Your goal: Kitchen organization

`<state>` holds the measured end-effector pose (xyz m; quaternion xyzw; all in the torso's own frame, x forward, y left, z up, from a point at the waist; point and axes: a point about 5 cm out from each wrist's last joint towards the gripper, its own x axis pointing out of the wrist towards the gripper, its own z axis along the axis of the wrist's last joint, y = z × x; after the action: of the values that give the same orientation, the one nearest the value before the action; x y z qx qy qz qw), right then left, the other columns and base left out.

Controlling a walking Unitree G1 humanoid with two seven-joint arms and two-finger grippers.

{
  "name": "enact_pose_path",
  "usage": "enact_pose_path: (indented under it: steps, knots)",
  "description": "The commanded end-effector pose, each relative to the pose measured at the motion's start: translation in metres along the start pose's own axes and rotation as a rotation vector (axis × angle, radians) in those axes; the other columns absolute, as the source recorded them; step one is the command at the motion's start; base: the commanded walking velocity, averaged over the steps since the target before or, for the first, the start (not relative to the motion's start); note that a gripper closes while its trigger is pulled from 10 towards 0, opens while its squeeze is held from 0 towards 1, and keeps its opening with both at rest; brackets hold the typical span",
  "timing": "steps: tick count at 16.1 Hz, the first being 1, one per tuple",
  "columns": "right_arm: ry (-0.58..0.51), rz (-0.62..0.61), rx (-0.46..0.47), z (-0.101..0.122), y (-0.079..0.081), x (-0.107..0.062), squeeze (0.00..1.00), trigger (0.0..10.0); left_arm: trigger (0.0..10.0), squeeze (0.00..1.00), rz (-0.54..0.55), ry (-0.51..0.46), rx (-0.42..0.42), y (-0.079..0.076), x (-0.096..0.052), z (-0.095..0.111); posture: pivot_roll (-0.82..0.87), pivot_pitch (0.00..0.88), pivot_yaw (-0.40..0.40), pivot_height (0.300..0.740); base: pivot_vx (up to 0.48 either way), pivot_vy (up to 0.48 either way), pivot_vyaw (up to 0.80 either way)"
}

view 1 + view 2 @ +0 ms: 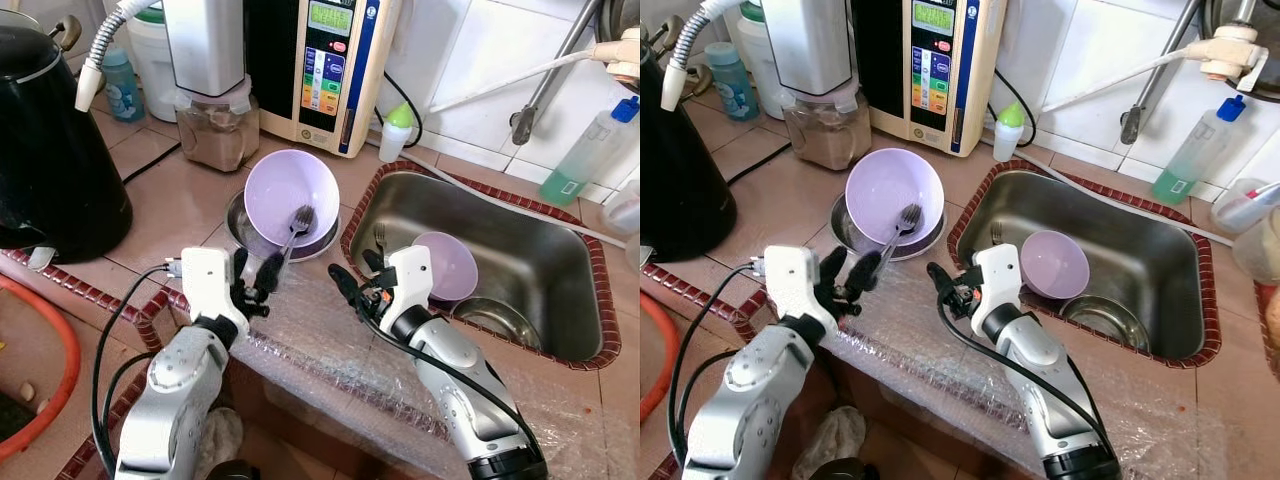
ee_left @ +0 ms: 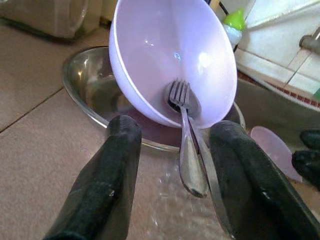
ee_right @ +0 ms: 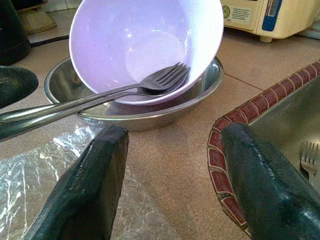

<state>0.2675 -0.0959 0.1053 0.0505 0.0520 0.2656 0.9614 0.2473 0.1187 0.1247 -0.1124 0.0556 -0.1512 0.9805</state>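
Two forks: handles between my L gripper fingers, not yet clamped.
Axis: handles toward me, tines in purple bowl.
R gripper: released, beside.

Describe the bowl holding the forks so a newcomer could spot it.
On the counter left of the sink, a steel bowl sits before the white appliance. Tilted inside it is the lilac bowl, forks resting in it; its twin lies in the sink.
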Motion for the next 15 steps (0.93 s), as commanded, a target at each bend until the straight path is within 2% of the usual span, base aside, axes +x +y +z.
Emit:
enact_pose_path:
  steps: [1, 3, 10, 11, 12, 13, 14, 15]
  knots:
    - [-0.007, -0.018, -0.005, 0.003, -0.0046, 0.0003, 0.0, 10.0, 0.2, 0.0, -0.004, 0.0, -0.01, -0.0023, 0.0022, 0.0025, 0.05, 0.0, -0.065, 0.74, 0.0, 0.0, 0.0]
    - [-0.007, -0.018, -0.007, 0.0035, -0.005, 0.001, 0.0, 10.0, 0.0, 0.0, 0.0, 0.0, -0.03, -0.0014, 0.0032, 0.0037, 0.05, 0.0, -0.063, 0.74, 0.0, 0.0, 0.0]
    - [-0.012, -0.023, 0.002, 0.0018, -0.0022, 0.0026, 0.0, 10.0, 0.0, 0.0, -0.014, 0.069, -0.2, -0.0036, 0.0062, 0.0027, 0.05, 0.0, -0.044, 0.74, 0.0, 0.0, 0.0]
    - [-0.012, -0.023, 0.002, 0.0016, -0.0023, 0.0028, 0.0, 10.0, 6.7, 0.0, -0.026, 0.078, -0.201, -0.0043, 0.0064, 0.0036, 0.05, 0.0, -0.044, 0.74, 0.0, 0.0, 0.0]
    - [-0.011, -0.023, 0.001, 0.0014, -0.0026, 0.0028, 0.0, 10.0, 10.0, 0.0, -0.033, 0.091, -0.192, -0.005, 0.0064, 0.0034, 0.05, 0.0, -0.044, 0.74, 0.0, 0.0, 0.0]
    - [-0.011, -0.023, 0.0, 0.0014, -0.0026, 0.0029, 0.0, 10.0, 10.0, 0.0, -0.039, 0.09, -0.202, -0.006, 0.0062, 0.0037, 0.05, 0.0, -0.044, 0.74, 0.0, 0.0, 0.0]
    - [-0.012, -0.022, -0.002, 0.0017, -0.003, 0.0032, 0.0, 10.0, 7.1, 0.0, -0.036, 0.097, -0.212, -0.0064, 0.0063, 0.003, 0.05, 0.0, -0.045, 0.74, 0.0, 0.0, 0.0]
    - [-0.012, -0.021, -0.003, 0.0018, -0.0031, 0.0033, 0.0, 10.0, 3.5, 0.0, -0.038, 0.105, -0.213, -0.0066, 0.0062, 0.0023, 0.05, 0.0, -0.045, 0.74, 0.0, 0.0, 0.0]
